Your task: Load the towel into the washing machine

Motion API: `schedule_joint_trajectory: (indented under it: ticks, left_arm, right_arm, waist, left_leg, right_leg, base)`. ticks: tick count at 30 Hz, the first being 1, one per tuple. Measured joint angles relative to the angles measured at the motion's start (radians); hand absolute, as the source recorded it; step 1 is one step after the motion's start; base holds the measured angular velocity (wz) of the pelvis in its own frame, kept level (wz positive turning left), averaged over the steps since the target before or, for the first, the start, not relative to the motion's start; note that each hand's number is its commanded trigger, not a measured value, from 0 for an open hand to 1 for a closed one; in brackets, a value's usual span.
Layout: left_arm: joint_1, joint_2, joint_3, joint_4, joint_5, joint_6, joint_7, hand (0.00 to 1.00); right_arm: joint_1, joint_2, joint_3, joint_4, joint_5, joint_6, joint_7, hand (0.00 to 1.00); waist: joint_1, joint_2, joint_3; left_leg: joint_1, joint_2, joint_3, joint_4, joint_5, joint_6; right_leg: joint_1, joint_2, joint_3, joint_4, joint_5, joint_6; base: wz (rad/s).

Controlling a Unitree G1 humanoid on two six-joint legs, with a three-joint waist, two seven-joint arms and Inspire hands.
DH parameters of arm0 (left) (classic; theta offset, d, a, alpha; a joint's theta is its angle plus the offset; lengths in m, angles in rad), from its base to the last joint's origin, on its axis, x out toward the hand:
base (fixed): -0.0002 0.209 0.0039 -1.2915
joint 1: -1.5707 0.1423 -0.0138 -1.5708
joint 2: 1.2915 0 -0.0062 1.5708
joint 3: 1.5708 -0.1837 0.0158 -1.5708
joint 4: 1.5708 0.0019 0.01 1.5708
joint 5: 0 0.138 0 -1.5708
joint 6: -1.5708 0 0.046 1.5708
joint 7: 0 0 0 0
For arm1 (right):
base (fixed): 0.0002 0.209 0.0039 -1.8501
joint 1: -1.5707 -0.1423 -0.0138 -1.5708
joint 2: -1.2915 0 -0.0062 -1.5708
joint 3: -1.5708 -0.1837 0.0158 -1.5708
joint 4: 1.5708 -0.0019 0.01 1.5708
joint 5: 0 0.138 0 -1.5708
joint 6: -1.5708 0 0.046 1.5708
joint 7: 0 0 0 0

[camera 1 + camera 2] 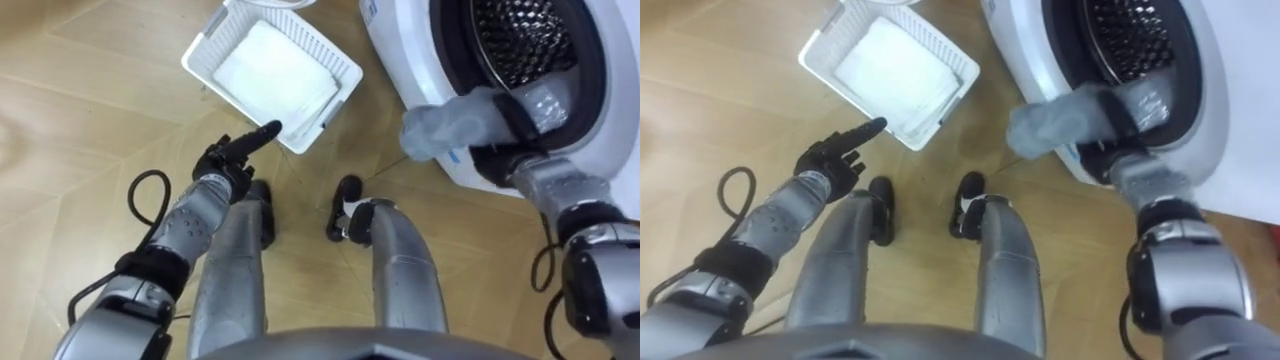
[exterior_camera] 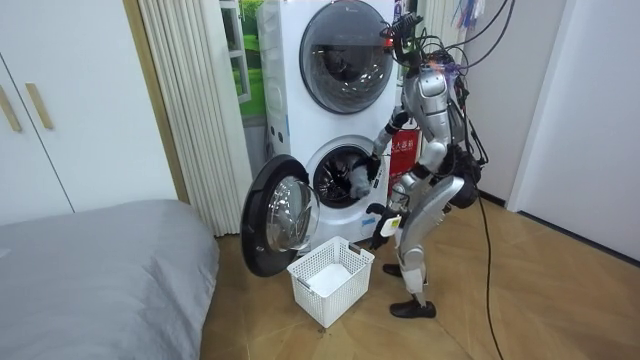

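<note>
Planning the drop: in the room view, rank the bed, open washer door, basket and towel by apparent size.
1. bed, though it lies nearest the camera, which inflates it.
2. open washer door.
3. basket.
4. towel, bunched up, clearly smallest.

basket on floor, left of washing machine | cloth in basket | towel at drum mouth
</note>
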Motion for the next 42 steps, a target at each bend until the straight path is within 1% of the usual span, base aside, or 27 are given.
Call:
schedule_joint_trajectory:
  ticks: [2, 3, 4, 5, 7, 8, 9, 10, 11, 12, 13, 14, 15, 17, 19, 20, 23, 27, 28, 30, 32, 33, 34, 35, 39, 41, 42]
  left_arm:
    - [0.003, 0.004, 0.000, -0.002, 0.019, -0.001, 0.012, 0.00]
    - [0.005, 0.005, 0.000, -0.002, 0.035, -0.003, 0.013, 0.00]
    - [0.012, 0.007, 0.000, -0.016, 0.062, -0.004, 0.026, 0.00]
    - [0.028, 0.009, 0.000, -0.044, 0.079, -0.005, 0.039, 0.00]
    - [0.047, 0.014, 0.000, -0.094, 0.099, -0.008, 0.056, 0.00]
    - [0.053, 0.018, 0.004, -0.120, 0.109, -0.017, 0.067, 0.00]
    - [0.056, 0.014, 0.010, -0.139, 0.118, -0.030, 0.071, 0.00]
    - [0.056, 0.011, 0.013, -0.147, 0.118, -0.036, 0.071, 0.00]
    - [0.058, 0.002, 0.025, -0.152, 0.119, -0.048, 0.071, 0.00]
    - [0.057, -0.002, 0.032, -0.152, 0.121, -0.054, 0.071, 0.00]
    - [0.060, -0.007, 0.039, -0.152, 0.141, -0.071, 0.072, 0.00]
    - [0.063, -0.007, 0.040, -0.152, 0.141, -0.082, 0.074, 0.00]
    - [0.063, -0.007, 0.039, -0.152, 0.143, -0.088, 0.076, 0.00]
    - [0.071, -0.010, 0.038, -0.151, 0.180, -0.112, 0.079, 0.00]
    - [0.082, -0.014, 0.037, -0.151, 0.197, -0.118, 0.079, 0.00]
    - [0.089, -0.018, 0.036, -0.151, 0.210, -0.123, 0.079, 0.00]
    - [0.094, -0.024, 0.029, -0.151, 0.224, -0.137, 0.075, 0.00]
    - [0.074, -0.027, 0.030, -0.150, 0.223, -0.143, 0.068, 0.00]
    - [0.069, -0.027, 0.030, -0.150, 0.224, -0.144, 0.067, 0.00]
    - [0.059, -0.027, 0.029, -0.150, 0.223, -0.144, 0.061, 0.00]
    - [0.049, -0.032, 0.026, -0.150, 0.223, -0.148, 0.045, 0.00]
    - [0.047, -0.034, 0.025, -0.149, 0.223, -0.150, 0.045, 0.00]
    - [0.048, -0.043, 0.020, -0.149, 0.223, -0.156, 0.043, 0.00]
    - [0.050, -0.044, 0.023, -0.149, 0.224, -0.158, 0.041, 0.00]
    - [0.055, -0.049, 0.027, -0.147, 0.257, -0.158, 0.024, 0.00]
    - [0.050, -0.049, 0.020, -0.143, 0.295, -0.158, 0.011, 0.00]
    - [0.047, -0.049, 0.019, -0.131, 0.303, -0.158, 0.003, 0.00]
  right_arm:
    - [-0.028, -0.015, -0.017, 0.012, 0.010, 0.000, -0.033, 1.00]
    - [-0.036, -0.019, -0.019, 0.012, 0.014, 0.000, -0.044, 0.71]
    - [-0.054, -0.021, -0.030, 0.011, 0.015, 0.001, -0.069, 0.55]
    - [-0.072, -0.021, -0.048, 0.011, 0.015, 0.004, -0.090, 0.57]
    - [-0.096, -0.023, -0.062, 0.011, 0.022, 0.006, -0.118, 0.56]
    - [-0.110, -0.023, -0.079, 0.010, 0.026, 0.011, -0.143, 0.61]
    - [-0.122, -0.023, -0.106, 0.010, 0.028, 0.018, -0.175, 0.62]
    - [-0.129, -0.023, -0.114, 0.010, 0.028, 0.019, -0.191, 0.09]
    - [-0.142, -0.023, -0.134, 0.010, 0.029, 0.019, -0.223, 0.00]
    - [-0.148, -0.023, -0.139, 0.010, 0.030, 0.018, -0.240, 0.00]
    - [-0.166, -0.023, -0.150, 0.012, 0.043, 0.018, -0.275, 0.00]
    - [-0.175, -0.023, -0.165, 0.012, 0.064, 0.018, -0.303, 0.00]
    - [-0.177, -0.023, -0.174, 0.012, 0.069, 0.018, -0.316, 0.00]
    - [-0.188, -0.023, -0.199, 0.012, 0.074, 0.011, -0.391, 0.00]
    - [-0.193, -0.023, -0.215, 0.012, 0.082, -0.018, -0.434, 0.00]
    - [-0.194, -0.023, -0.223, 0.012, 0.087, -0.041, -0.456, 0.00]
    - [-0.199, -0.023, -0.249, 0.012, 0.102, -0.079, -0.502, 0.00]
    - [-0.200, -0.023, -0.249, 0.012, 0.145, -0.132, -0.522, 0.00]
    - [-0.200, -0.023, -0.249, 0.012, 0.146, -0.139, -0.522, 0.00]
    - [-0.201, -0.023, -0.249, 0.012, 0.146, -0.161, -0.521, 0.00]
    - [-0.201, -0.030, -0.250, 0.012, 0.147, -0.194, -0.520, 0.00]
    - [-0.201, -0.033, -0.250, 0.013, 0.146, -0.201, -0.520, 0.00]
    - [-0.200, -0.034, -0.252, 0.012, 0.144, -0.217, -0.520, 0.00]
    - [-0.194, -0.034, -0.253, 0.006, 0.144, -0.228, -0.519, 0.00]
    - [-0.161, -0.034, -0.275, -0.039, 0.141, -0.241, -0.522, 0.00]
    - [-0.133, -0.034, -0.277, -0.059, 0.140, -0.264, -0.520, 0.00]
    - [-0.125, -0.034, -0.277, -0.060, 0.137, -0.267, -0.517, 0.00]
  waist:
    - [0.002, -0.005, 0.0002]
    - [0.002, -0.007, 0.0008]
    - [-0.002, -0.014, 0.0019]
    - [-0.011, -0.015, 0.0024]
    - [-0.026, -0.015, 0.0023]
    - [-0.037, -0.015, 0.0023]
    - [-0.045, -0.015, 0.0022]
    - [-0.049, -0.015, 0.0023]
    - [-0.053, -0.016, 0.0023]
    - [-0.053, -0.019, 0.0017]
    - [-0.059, -0.020, 0.0020]
    - [-0.068, -0.019, 0.0019]
    - [-0.070, -0.019, 0.0019]
    - [-0.083, -0.019, 0.0020]
    - [-0.083, -0.019, 0.0022]
    - [-0.083, -0.019, 0.0022]
    - [-0.082, -0.018, 0.0025]
    - [-0.076, -0.012, 0.0043]
    - [-0.074, -0.011, 0.0045]
    - [-0.068, 0.000, 0.0038]
    - [-0.057, 0.024, 0.0050]
    - [-0.057, 0.034, 0.0054]
    - [-0.054, 0.044, 0.0048]
    - [-0.050, 0.050, 0.0049]
    - [-0.045, 0.059, 0.0032]
    - [-0.029, 0.059, 0.0033]
    - [-0.024, 0.059, 0.0034]
  left_leg:
    - [0.000, 0.001, 0.001, 0.002, -0.002, 0.004]
    - [0.000, 0.001, 0.002, 0.002, -0.003, 0.005]
    - [0.000, 0.001, 0.005, 0.003, -0.004, 0.007]
    - [-0.002, 0.001, 0.006, 0.004, -0.005, 0.008]
    - [-0.004, 0.000, 0.006, 0.006, -0.008, 0.013]
    - [-0.005, 0.000, 0.006, 0.012, -0.011, 0.018]
    - [-0.010, 0.001, 0.013, 0.023, -0.017, 0.024]
    - [-0.014, 0.000, 0.018, 0.027, -0.019, 0.027]
    - [-0.018, 0.000, 0.026, 0.034, -0.021, 0.031]
    - [-0.018, -0.001, 0.036, 0.036, -0.023, 0.035]
    - [-0.018, -0.003, 0.050, 0.038, -0.029, 0.041]
    - [-0.018, -0.016, 0.051, 0.038, -0.029, 0.042]
    - [-0.018, -0.016, 0.051, 0.038, -0.030, 0.043]
    - [-0.018, -0.018, 0.054, 0.046, -0.035, 0.052]
    - [-0.018, -0.015, 0.067, 0.049, -0.040, 0.058]
    - [-0.018, -0.015, 0.074, 0.049, -0.042, 0.062]
    - [-0.019, -0.016, 0.082, 0.049, -0.047, 0.071]
    - [-0.018, -0.015, 0.088, 0.048, -0.050, 0.076]
    - [-0.018, -0.015, 0.087, 0.046, -0.050, 0.076]
    - [-0.018, -0.015, 0.087, 0.043, -0.050, 0.076]
    - [-0.018, -0.017, 0.080, 0.041, -0.050, 0.076]
    - [-0.017, -0.018, 0.075, 0.040, -0.050, 0.076]
    - [-0.011, -0.021, 0.074, 0.035, -0.049, 0.077]
    - [-0.004, -0.024, 0.076, 0.030, -0.049, 0.077]
    - [0.008, -0.034, 0.077, 0.014, -0.047, 0.078]
    - [0.013, -0.035, 0.077, 0.008, -0.047, 0.079]
    - [0.019, -0.036, 0.078, 0.004, -0.047, 0.079]
  right_leg:
    - [0.001, 0.001, 0.001, -0.001, 0.000, 0.002]
    - [0.001, 0.000, 0.001, -0.001, 0.000, 0.003]
    - [-0.002, 0.000, 0.005, 0.000, -0.001, 0.004]
    - [-0.002, -0.001, 0.002, -0.001, -0.002, 0.006]
    - [-0.002, -0.002, 0.002, 0.001, -0.005, 0.010]
    - [-0.002, -0.004, 0.003, 0.007, -0.008, 0.013]
    - [-0.008, -0.007, 0.008, 0.021, -0.017, 0.018]
    - [-0.015, -0.008, 0.013, 0.030, -0.021, 0.022]
    - [-0.025, -0.016, 0.024, 0.045, -0.027, 0.026]
    - [-0.032, -0.020, 0.027, 0.052, -0.030, 0.028]
    - [-0.040, -0.027, 0.033, 0.065, -0.034, 0.031]
    - [-0.043, -0.036, 0.034, 0.072, -0.038, 0.034]
    - [-0.043, -0.039, 0.034, 0.073, -0.039, 0.036]
    - [-0.043, -0.042, 0.041, 0.084, -0.051, 0.048]
    - [-0.043, -0.046, 0.042, 0.086, -0.055, 0.052]
    - [-0.043, -0.049, 0.042, 0.087, -0.056, 0.056]
    - [-0.042, -0.055, 0.041, 0.088, -0.060, 0.063]
    - [-0.041, -0.057, 0.041, 0.084, -0.061, 0.067]
    - [-0.041, -0.057, 0.041, 0.083, -0.060, 0.068]
    - [-0.040, -0.057, 0.041, 0.080, -0.060, 0.069]
    - [-0.034, -0.059, 0.032, 0.074, -0.058, 0.069]
    - [-0.029, -0.061, 0.025, 0.071, -0.058, 0.069]
    - [-0.023, -0.063, 0.025, 0.069, -0.058, 0.069]
    - [-0.019, -0.066, 0.026, 0.067, -0.058, 0.070]
    - [-0.012, -0.074, 0.026, 0.065, -0.061, 0.075]
    - [-0.007, -0.074, 0.026, 0.064, -0.060, 0.076]
    - [-0.002, -0.075, 0.026, 0.061, -0.060, 0.077]
  base:
    - [0.00]
    - [0.00]
    - [0.00]
    - [0.00]
    - [0.04]
    - [0.06]
    - [0.06]
    - [0.08]
    - [0.04]
    - [-0.03]
    - [-0.04]
    - [0.00]
    - [0.12]
    - [0.12]
    - [0.05]
    - [0.04]
    - [0.02]
    - [0.00]
    - [0.00]
    - [0.00]
    - [0.03]
    - [0.09]
    - [0.07]
    - [0.06]
    - [0.03]
    - [0.00]
    - [0.00]
